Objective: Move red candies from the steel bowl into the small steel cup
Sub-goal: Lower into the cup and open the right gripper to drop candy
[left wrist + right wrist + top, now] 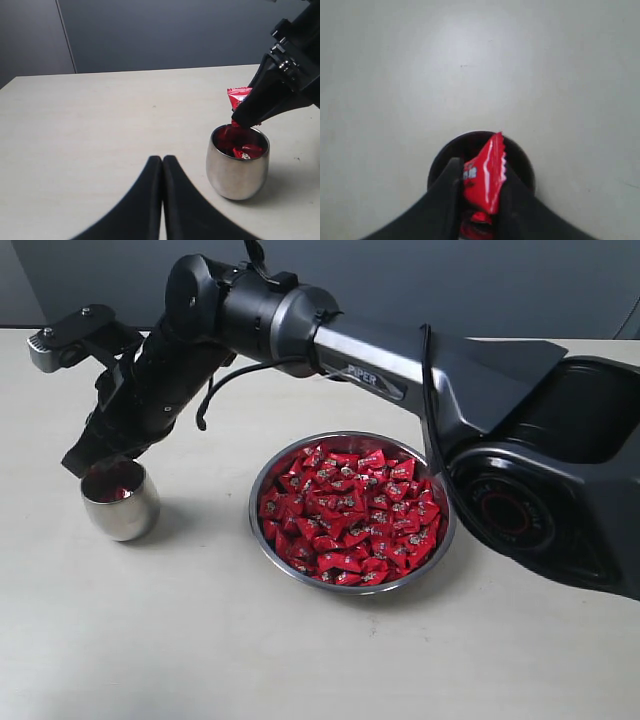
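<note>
The black right claw (pixel 480 172) hangs right over the small shiny steel cup (pixel 122 508). Its two fingers are pinched tight on one red candy (pixel 485 182) in a shiny wrapper. The candy's low end dips to about the cup's rim, and its top sticks up past the fingers. It has not been let go.

The cup stands upright on the pale table (pixel 200 640). It is at about nine o'clock from the wide steel bowl (pixel 268 468), with a gap of bare table between them. The long black arm reaches across over the bowl's far edge to get there.

Inside the cup I can see a few candies in the cup (pixel 247 150), maybe two or three. They lie low down, so the cup looks far from full.

The bowl is a different story. The heap of red candies (pixel 350 515) fills it almost from rim to rim, too many to count.

The left claw (pixel 162 160) is squeezed shut with nothing in it. It waits well above the table, some way off from the cup.

So I think the job has only just got going. A few candies are across, one more is ready to drop, and nearly all are left in the bowl. I think the next thing is for the right claw to open so the candy falls in.
</note>
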Robot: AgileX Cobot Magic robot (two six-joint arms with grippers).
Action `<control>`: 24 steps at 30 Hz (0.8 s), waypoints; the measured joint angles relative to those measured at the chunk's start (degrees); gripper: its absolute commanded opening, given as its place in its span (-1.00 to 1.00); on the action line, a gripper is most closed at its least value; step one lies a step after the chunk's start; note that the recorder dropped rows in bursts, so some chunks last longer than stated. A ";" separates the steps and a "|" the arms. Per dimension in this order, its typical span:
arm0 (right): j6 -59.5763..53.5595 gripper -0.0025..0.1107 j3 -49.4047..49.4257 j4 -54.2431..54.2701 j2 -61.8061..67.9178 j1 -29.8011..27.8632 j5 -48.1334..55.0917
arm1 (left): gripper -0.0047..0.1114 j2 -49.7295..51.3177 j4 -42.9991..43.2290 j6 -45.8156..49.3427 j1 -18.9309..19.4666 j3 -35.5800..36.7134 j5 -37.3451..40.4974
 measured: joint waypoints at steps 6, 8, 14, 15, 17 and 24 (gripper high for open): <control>0.61 -0.97 -0.21 0.28 1.80 0.00 -0.20 | -0.91 0.00 0.00 0.00 0.00 0.00 0.00; 0.61 -0.97 -0.21 0.55 1.91 0.00 -0.62 | -0.91 0.00 0.00 0.00 0.00 0.00 0.00; 0.72 -0.97 -0.21 0.78 1.91 0.00 -1.28 | -0.91 0.00 0.00 0.00 0.00 0.00 0.00; 0.72 -0.97 -0.21 0.78 1.91 0.00 -1.28 | -0.91 0.00 0.00 0.00 0.00 0.00 0.00; 0.72 -0.97 -0.21 0.78 1.91 0.00 -1.28 | -0.91 0.00 0.00 0.00 0.00 0.00 0.00; 0.81 -0.54 -0.21 0.91 1.91 0.00 -1.08 | -0.91 0.00 0.00 0.00 0.00 0.00 0.00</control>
